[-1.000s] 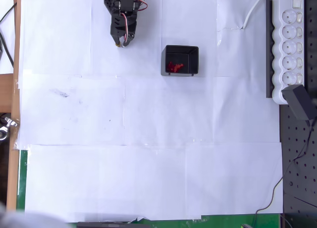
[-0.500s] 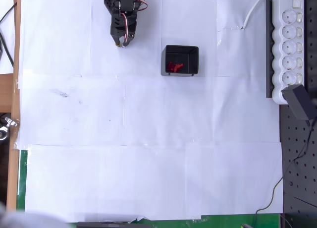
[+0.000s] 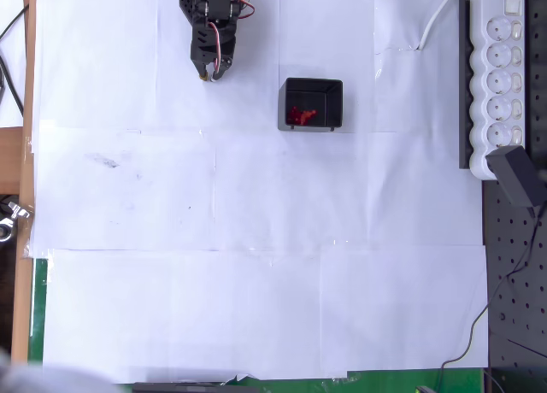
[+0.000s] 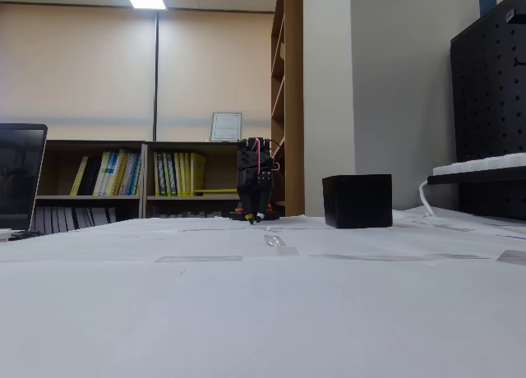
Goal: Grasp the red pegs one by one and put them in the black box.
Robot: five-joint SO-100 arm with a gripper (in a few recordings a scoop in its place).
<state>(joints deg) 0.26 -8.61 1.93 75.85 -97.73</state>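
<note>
The surface [image 3: 256, 239], papered in white sheets, is seen bare of loose pegs across its whole spread in the overhead view. The black box [image 3: 313, 103] stands near the top centre, well apart from the long power strip [image 3: 500, 77] at the right edge. The gripper [image 3: 209, 71] is parked to the left of the box, pointed down close to the paper; its fingertips appear nearly together with nothing between them, though the tips are too small for certainty. The red pegs [image 3: 300, 114] lie clustered on the box floor. The collecting seems finished, so the step in hand is best done by a last scan of the paper for strays.
</note>
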